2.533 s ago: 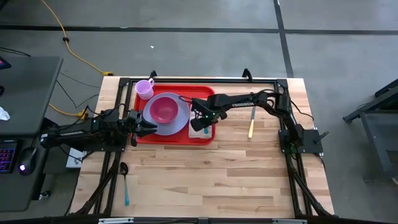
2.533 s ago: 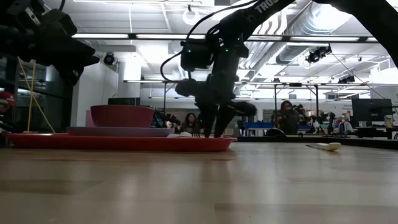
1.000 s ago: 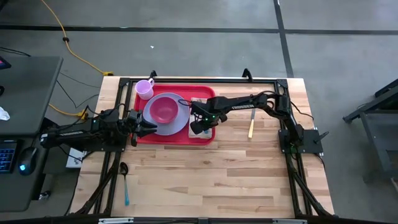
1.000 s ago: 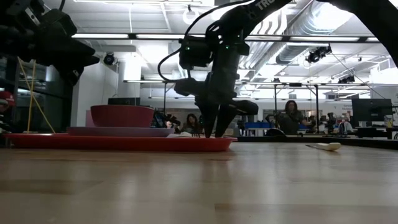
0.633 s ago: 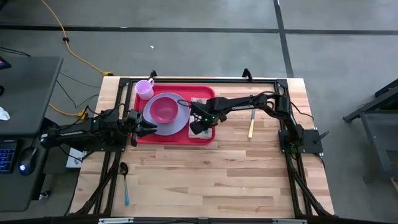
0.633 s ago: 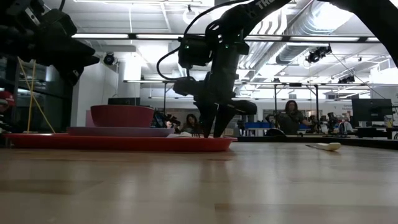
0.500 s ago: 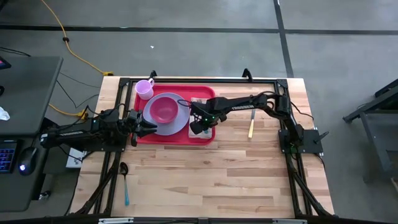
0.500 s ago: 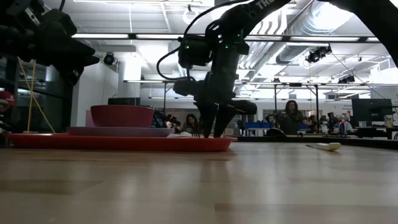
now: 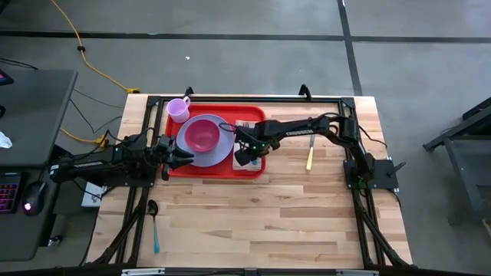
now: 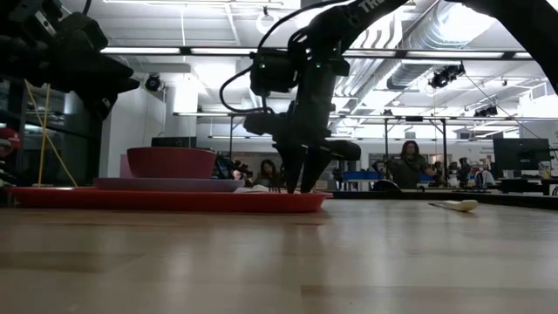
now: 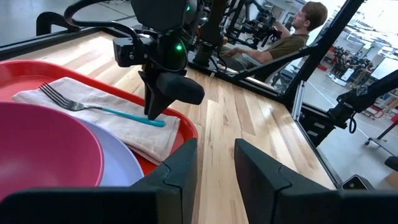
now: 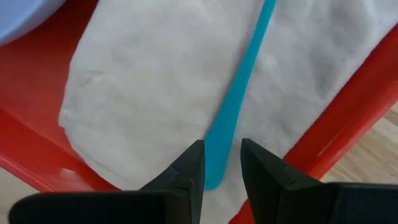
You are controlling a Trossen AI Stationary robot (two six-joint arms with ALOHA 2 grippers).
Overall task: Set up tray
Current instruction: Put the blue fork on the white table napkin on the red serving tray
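Observation:
The red tray (image 9: 178, 170) lies at the table's far left of centre. On it stands a lavender plate (image 9: 222, 153) with a pink bowl (image 9: 202, 135) on top. Right of the plate a white napkin (image 12: 155, 93) lies flat on the tray. A fork with a teal handle (image 12: 245, 81) lies along the napkin. My right gripper (image 12: 217, 168) points down over the handle's free end, slightly open, one finger on each side of it. My left gripper (image 11: 214, 165) is open and empty, raised at the tray's left edge (image 9: 184, 156). My right gripper comes from above with its fingers across the fork's handle, at the free end (image 12: 214, 171). The fork lies flat on the napkin. I cannot tell whether the fingers touch the handle.
A lavender cup (image 9: 179, 109) stands at the tray's far left corner. A knife with a pale handle (image 9: 310, 153) lies on the table right of the tray. A teal-handled spoon (image 9: 154, 226) lies near the left edge. People show beyond the table (image 10: 405, 166).
My right gripper has shifted a little toward the table's left above the napkin, then kept still over the fork's handle. The fork and napkin have stayed where they were.

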